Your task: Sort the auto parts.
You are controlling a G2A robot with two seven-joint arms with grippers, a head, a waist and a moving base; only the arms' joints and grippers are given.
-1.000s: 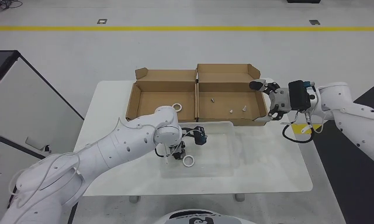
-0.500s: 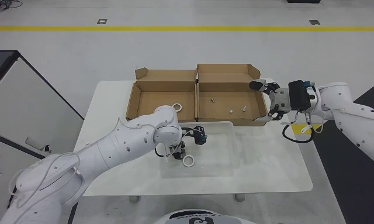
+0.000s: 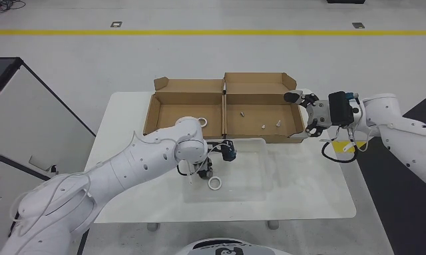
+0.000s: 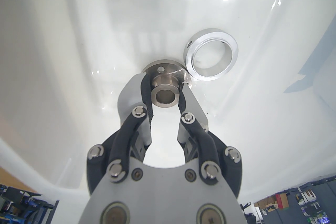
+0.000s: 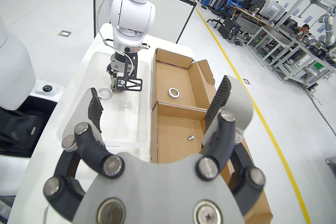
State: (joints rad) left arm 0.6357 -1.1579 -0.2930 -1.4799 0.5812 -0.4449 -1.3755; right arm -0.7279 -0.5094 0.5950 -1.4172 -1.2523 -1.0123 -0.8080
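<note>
Left hand (image 4: 164, 88) tight around flanged bushing (image 4: 164, 81) in white tray (image 4: 78, 25) — right hand (image 5: 159, 86) agape

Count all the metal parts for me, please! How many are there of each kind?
Metal rings: 2
Flanged bushing, held in the left gripper: 1
Small bolts: 3
Total: 6
</note>
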